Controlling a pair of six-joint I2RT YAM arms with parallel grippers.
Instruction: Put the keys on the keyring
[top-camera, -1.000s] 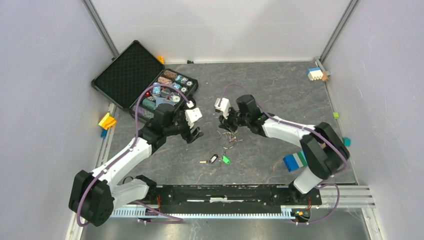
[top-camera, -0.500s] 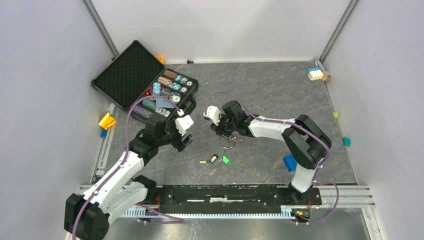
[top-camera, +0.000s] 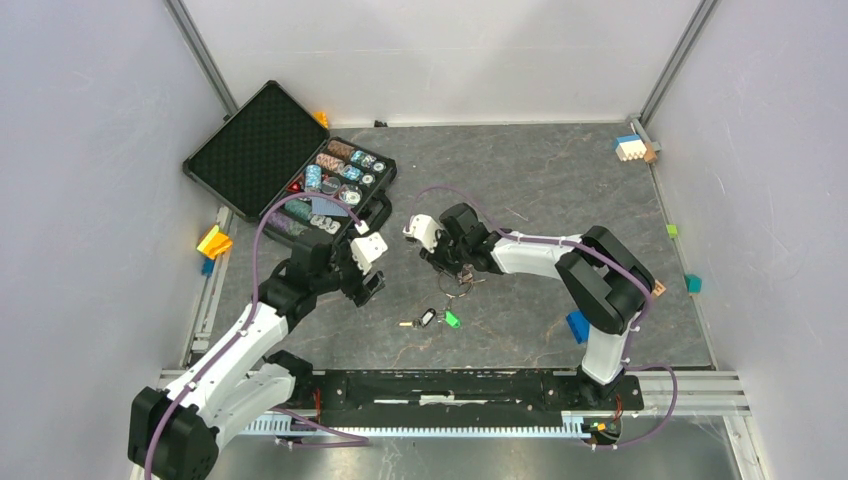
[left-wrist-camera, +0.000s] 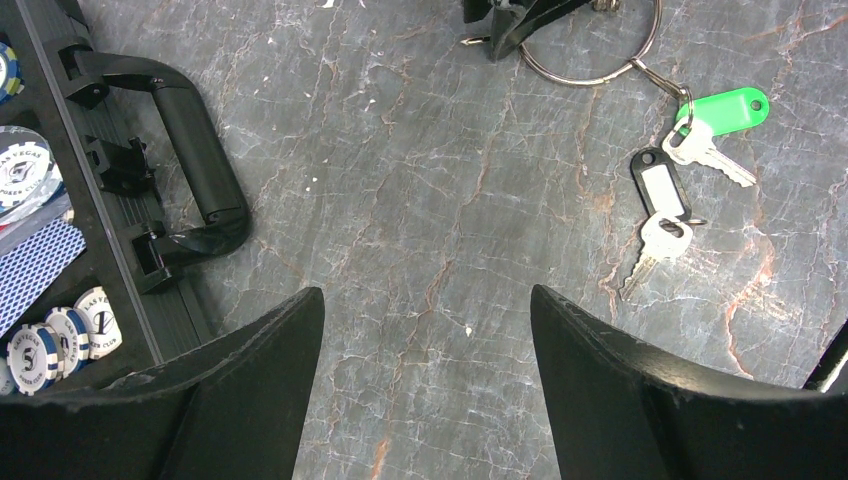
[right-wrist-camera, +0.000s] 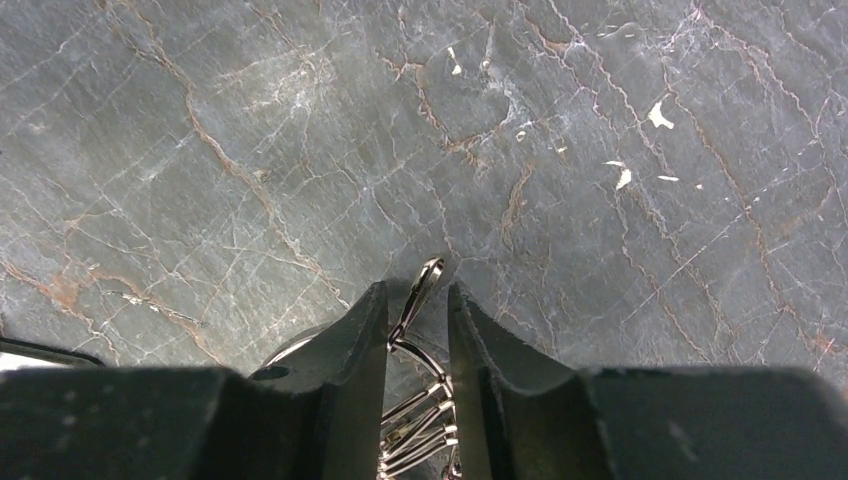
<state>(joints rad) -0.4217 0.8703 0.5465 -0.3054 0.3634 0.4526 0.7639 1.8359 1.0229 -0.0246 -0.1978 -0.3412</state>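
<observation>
The keys lie on the dark stone table: the green-headed one (left-wrist-camera: 735, 108) (top-camera: 452, 320) and, next to it, the black-headed one (left-wrist-camera: 660, 185) (top-camera: 428, 318). The green key's small loop touches the keyring (left-wrist-camera: 590, 50) (top-camera: 462, 281), a silver wire ring bearing several metal clasps (right-wrist-camera: 415, 420). My right gripper (right-wrist-camera: 417, 290) (top-camera: 447, 266) is down on the keyring (right-wrist-camera: 420, 358). Its jaws are nearly together, the wire touches both inner faces, and a clasp pokes out past the tips. My left gripper (left-wrist-camera: 428, 292) (top-camera: 368, 287) hovers open and empty to the left of the keys.
An open black case (top-camera: 290, 165) with poker chips (left-wrist-camera: 30, 180) sits at the far left, its handle (left-wrist-camera: 195, 150) close to my left gripper. A blue block (top-camera: 577, 326) lies by the right arm. Yellow blocks (top-camera: 213, 241) and a white-blue block (top-camera: 629, 148) lie at the edges.
My right gripper moved down onto the keyring, widening and then narrowing round it. My left gripper drew back toward the near left and stayed open.
</observation>
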